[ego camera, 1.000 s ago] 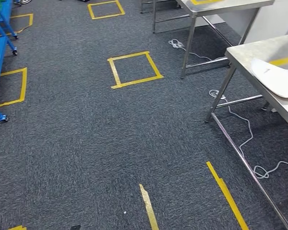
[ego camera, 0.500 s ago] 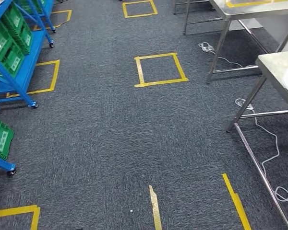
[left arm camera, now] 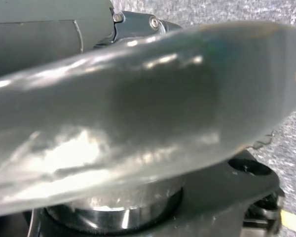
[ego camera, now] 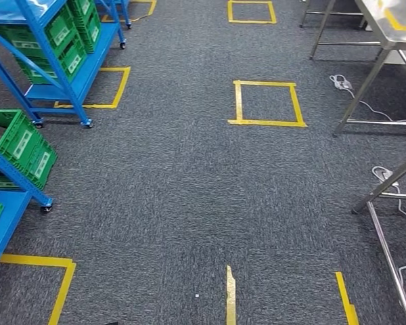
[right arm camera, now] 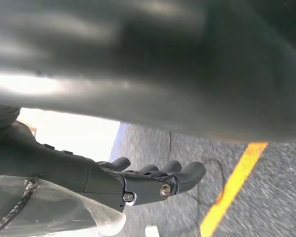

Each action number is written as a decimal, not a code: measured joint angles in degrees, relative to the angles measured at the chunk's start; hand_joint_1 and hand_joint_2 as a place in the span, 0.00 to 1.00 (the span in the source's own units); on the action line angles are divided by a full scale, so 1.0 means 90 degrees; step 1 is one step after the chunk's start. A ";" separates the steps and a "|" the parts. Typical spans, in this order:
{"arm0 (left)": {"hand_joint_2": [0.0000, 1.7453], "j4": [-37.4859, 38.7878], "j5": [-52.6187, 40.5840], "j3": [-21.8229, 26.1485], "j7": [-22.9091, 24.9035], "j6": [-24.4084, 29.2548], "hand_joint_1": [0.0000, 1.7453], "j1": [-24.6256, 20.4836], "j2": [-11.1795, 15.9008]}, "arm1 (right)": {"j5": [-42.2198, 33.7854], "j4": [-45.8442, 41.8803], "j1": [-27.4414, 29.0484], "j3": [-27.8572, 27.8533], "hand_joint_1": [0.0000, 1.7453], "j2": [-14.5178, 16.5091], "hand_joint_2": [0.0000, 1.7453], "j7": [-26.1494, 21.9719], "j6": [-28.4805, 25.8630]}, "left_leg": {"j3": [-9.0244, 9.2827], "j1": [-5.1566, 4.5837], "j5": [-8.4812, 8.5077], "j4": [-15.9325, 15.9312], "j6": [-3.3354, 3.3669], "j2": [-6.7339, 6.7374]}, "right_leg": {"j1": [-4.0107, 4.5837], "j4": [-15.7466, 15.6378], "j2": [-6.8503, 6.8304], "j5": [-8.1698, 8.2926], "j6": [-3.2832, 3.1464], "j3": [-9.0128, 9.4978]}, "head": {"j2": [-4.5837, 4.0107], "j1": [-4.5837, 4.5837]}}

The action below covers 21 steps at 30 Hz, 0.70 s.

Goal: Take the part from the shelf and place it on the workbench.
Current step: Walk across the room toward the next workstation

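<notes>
The right hand [right arm camera: 154, 180] hangs low over the carpet [ego camera: 181, 196], its dark fingers [right arm camera: 183, 173] stretched out almost straight with nothing between them. The left hand [left arm camera: 131, 108] is partly hidden behind a grey blur close to its wrist camera, so whether it is holding anything cannot be told.

The blue shelf [ego camera: 63, 74] stands well apart from both hands, ahead and off to the left hand's side. Its green crates [ego camera: 24, 145] are tilted outward. Whether a part is already in hand and what the crates contain are too hidden to tell. The steel workbench [ego camera: 390, 20] lies close by on the right hand's side.

How far the task has got is unclear: whether the part is picked and being carried to the shelf cannot be told, but placing looks left to do.
</notes>
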 joint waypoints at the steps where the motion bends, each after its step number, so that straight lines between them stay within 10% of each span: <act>1: 0.00 0.0000 -0.0010 0.0000 -0.0056 0.0032 0.00 -0.0010 0.0002 | 0.0032 0.0001 0.0015 -0.0001 0.00 0.0000 0.00 -0.0017 0.0004 | -0.0004 -0.0001 -0.0001 0.0002 0.0008 -0.0085 | -0.0001 0.0451 0.0085 -0.0167 0.0003 -0.0242 | 0.0000 0.0005; 4: 0.00 0.0000 -0.0042 0.0000 -0.0310 0.0087 0.00 -0.0014 0.0025 | -0.0024 0.0001 0.0041 -0.0013 0.00 -0.0003 0.00 -0.0026 0.0030 | 0.0012 -0.0005 -0.0006 0.0012 0.0007 -0.0354 | 0.0002 0.0844 0.0143 -0.0042 -0.0008 -0.0589 | 0.0000 0.0008; 7: 0.00 0.0000 -0.0042 0.0019 -0.0252 0.0293 0.00 -0.0042 0.0033 | -0.0198 0.0003 0.0044 -0.0075 0.00 -0.0005 0.00 -0.0019 0.0070 | 0.0028 0.0007 -0.0037 0.0054 -0.0044 -0.0616 | -0.0026 -0.0335 0.0426 0.0634 -0.0029 -0.0137 | 0.0000 0.0010; 10: 0.00 0.0000 -0.0047 0.0057 -0.0397 0.0493 0.00 -0.0056 0.0061 | -0.0322 0.0012 0.0042 -0.0172 0.00 0.0000 0.00 -0.0110 0.0149 | -0.0045 0.0025 -0.0041 0.0098 -0.0135 -0.0801 | -0.0040 -0.0753 0.0701 0.0706 -0.0070 0.0074 | 0.0000 0.0016; 12: 0.00 0.0000 -0.0043 0.0098 -0.0540 0.0563 0.00 -0.0049 0.0121 | -0.0293 0.0013 0.0039 -0.0220 0.00 0.0002 0.00 -0.0122 0.0327 | -0.0071 0.0051 -0.0041 0.0107 -0.0195 -0.0867 | -0.0027 -0.0772 0.0563 0.0720 -0.0138 0.0106 | 0.0000 0.0017; 18: 0.00 0.0000 0.0013 0.0231 -0.0595 0.0688 0.00 -0.0069 0.0234 | -0.0052 0.0013 0.0099 -0.0237 0.00 0.0017 0.00 -0.0103 0.0393 | -0.0865 0.0057 -0.0872 0.1839 -0.0339 -0.0108 | 0.0001 -0.0806 -0.0012 0.0663 -0.0286 0.0187 | 0.0000 -0.0047; 21: 0.00 0.0000 0.0055 0.0290 -0.0527 0.0705 0.00 -0.0035 0.0244 | 0.0042 0.0013 0.0098 -0.0224 0.00 0.0022 0.00 -0.0082 0.0329 | -0.0638 0.0057 -0.0452 0.1392 -0.0298 -0.0010 | 0.0024 -0.0806 -0.0269 0.0601 -0.0284 0.0262 | 0.0000 -0.0047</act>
